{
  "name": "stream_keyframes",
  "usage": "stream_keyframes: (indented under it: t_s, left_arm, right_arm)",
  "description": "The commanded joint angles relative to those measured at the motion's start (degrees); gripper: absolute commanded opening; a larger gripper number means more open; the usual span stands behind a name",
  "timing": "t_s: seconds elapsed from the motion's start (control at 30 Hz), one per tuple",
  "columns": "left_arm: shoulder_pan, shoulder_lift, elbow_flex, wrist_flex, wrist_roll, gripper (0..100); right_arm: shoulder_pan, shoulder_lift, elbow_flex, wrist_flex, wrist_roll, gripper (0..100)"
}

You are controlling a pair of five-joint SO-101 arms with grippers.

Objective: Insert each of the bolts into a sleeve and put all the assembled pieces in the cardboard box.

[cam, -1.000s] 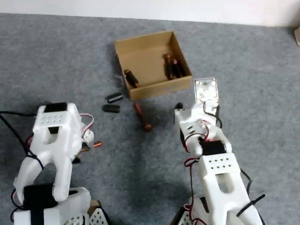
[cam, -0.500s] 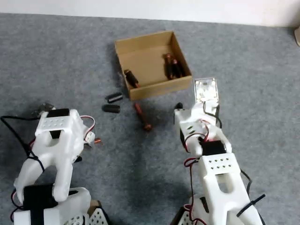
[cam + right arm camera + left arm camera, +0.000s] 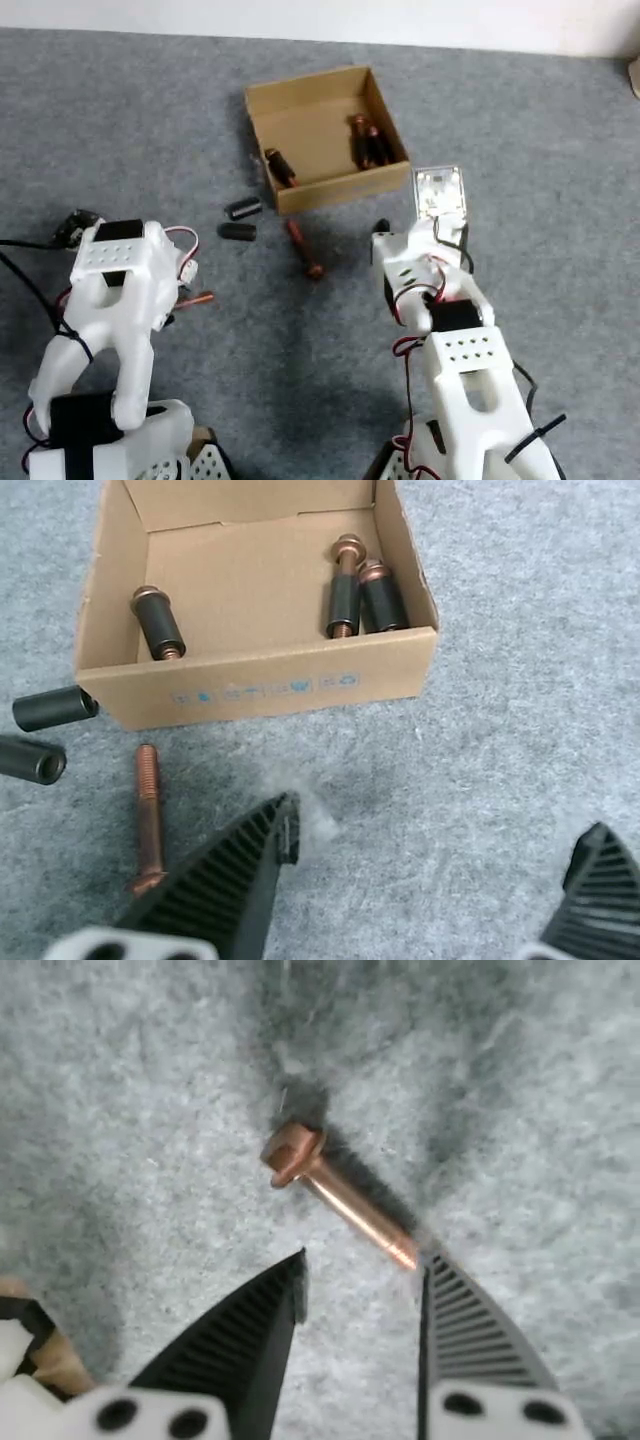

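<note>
A loose copper bolt [image 3: 335, 1195] lies on the grey carpet just ahead of my open left gripper [image 3: 364, 1260]; its threaded tip is near one finger [image 3: 470, 1325]. In the high view this bolt [image 3: 197, 298] pokes out beside the left arm [image 3: 120, 290]. The cardboard box [image 3: 300, 110] holds three assembled pieces [image 3: 160, 625] [image 3: 343, 590] [image 3: 380, 598]. In front of the box lie two black sleeves [image 3: 243, 209] [image 3: 237, 232] and a second bolt [image 3: 303, 250]. My right gripper [image 3: 445, 820] hangs open and empty over the carpet before the box [image 3: 260, 685], with that bolt [image 3: 148, 815] beside one finger.
Grey carpet [image 3: 540, 150] surrounds the box. The right arm [image 3: 440, 300] stands to the right of the second bolt. A white wall strip [image 3: 300, 15] runs along the far edge.
The left arm has shifted slightly over its bolt, which now shows a little farther from under the arm. The right arm, sleeves and box are unchanged.
</note>
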Motion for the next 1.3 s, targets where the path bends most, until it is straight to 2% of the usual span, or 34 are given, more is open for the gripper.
stream_keyframes:
  t_s: [0.0, 0.07, 0.33, 0.5, 0.63, 0.73, 0.8, 0.87, 0.97, 1.07, 1.2, 1.27]
  left_arm:
    - [-0.31, -0.13, -0.48, -1.05, 1.93, 19]
    - [-0.4, -0.22, 1.01, -3.52, 4.31, 19]
    - [-0.57, -0.22, 8.57, -16.09, 4.66, 19]
    - [-4.79, -0.13, 13.58, -24.44, 4.66, 18]
    - [-5.76, -0.13, 16.13, -27.78, 4.4, 18]
    - [-5.85, -0.31, 16.13, -27.6, 4.4, 13]
    - [-6.02, -0.66, 16.04, -27.6, 4.57, 1]
    - [-6.02, -0.75, 16.04, -27.52, 4.4, 3]
    - [-6.02, -0.75, 14.29, -26.37, 4.4, 1]
    - [-5.76, -0.75, 9.54, -20.92, 4.31, 1]
    - [-3.3, -0.75, -1.27, -8.79, 3.52, 1]
    - [-1.45, -0.75, -7.08, -3.78, -2.9, 1]
  right_arm:
    - [-0.48, -1.01, -0.31, -1.63, -0.18, 38.2]
    - [-0.48, -1.01, -0.31, -1.63, -0.18, 38.2]
    - [-0.48, -1.01, -0.22, -1.63, -0.18, 38.2]
    - [-0.48, -1.01, -0.22, -1.63, -0.18, 38.2]
    - [-0.48, -1.01, -0.22, -1.63, -0.18, 38.2]
    - [-0.48, -1.01, -0.22, -1.63, -0.18, 38.2]
    - [-0.48, -1.01, -0.22, -1.63, -0.18, 38.2]
    - [-0.48, -1.01, -0.22, -1.63, -0.18, 38.2]
    - [-0.48, -1.01, -0.22, -1.71, -0.18, 38.2]
    - [-0.48, -1.01, -0.22, -1.71, -0.18, 38.2]
    - [-0.57, -1.01, -0.22, -1.71, -0.18, 38.2]
    - [-1.27, -1.01, -0.22, -1.71, -0.18, 38.2]
